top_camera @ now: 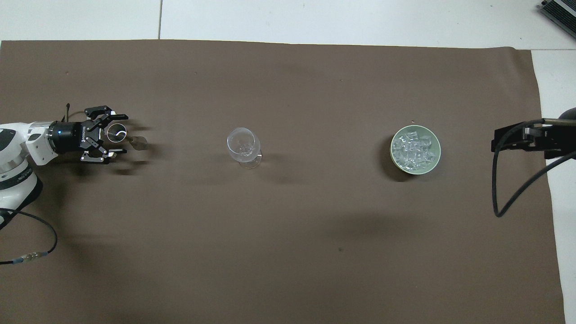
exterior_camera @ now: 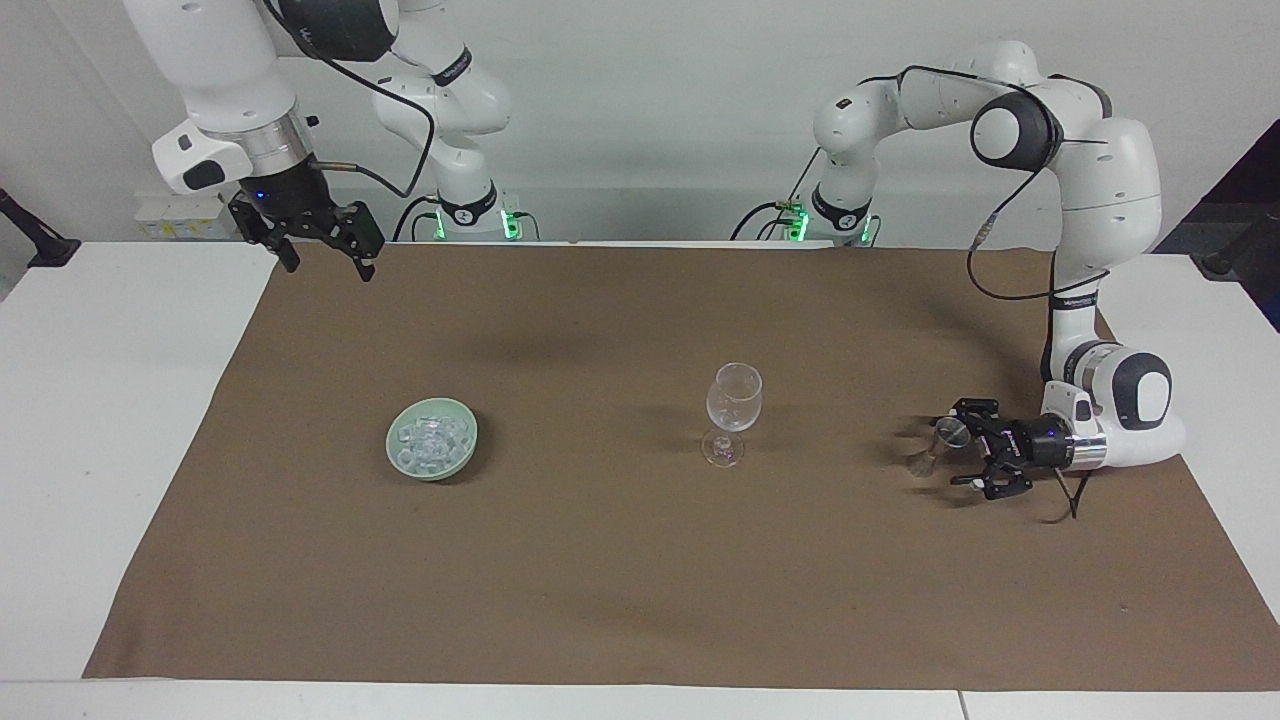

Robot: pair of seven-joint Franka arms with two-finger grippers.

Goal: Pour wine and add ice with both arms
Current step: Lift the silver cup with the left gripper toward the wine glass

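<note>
- A heap of small clear glassy ice cubes (exterior_camera: pixel 432 440) fills a pale green round bowl (exterior_camera: pixel 464 428) standing upright on the brown cloth toward the right arm's end.
- A clear stemmed wine glass (exterior_camera: pixel 733 404) stands upright mid-table.
- A small metal measuring cup (exterior_camera: pixel 943 440) stands toward the left arm's end, well apart from the glass.
</note>
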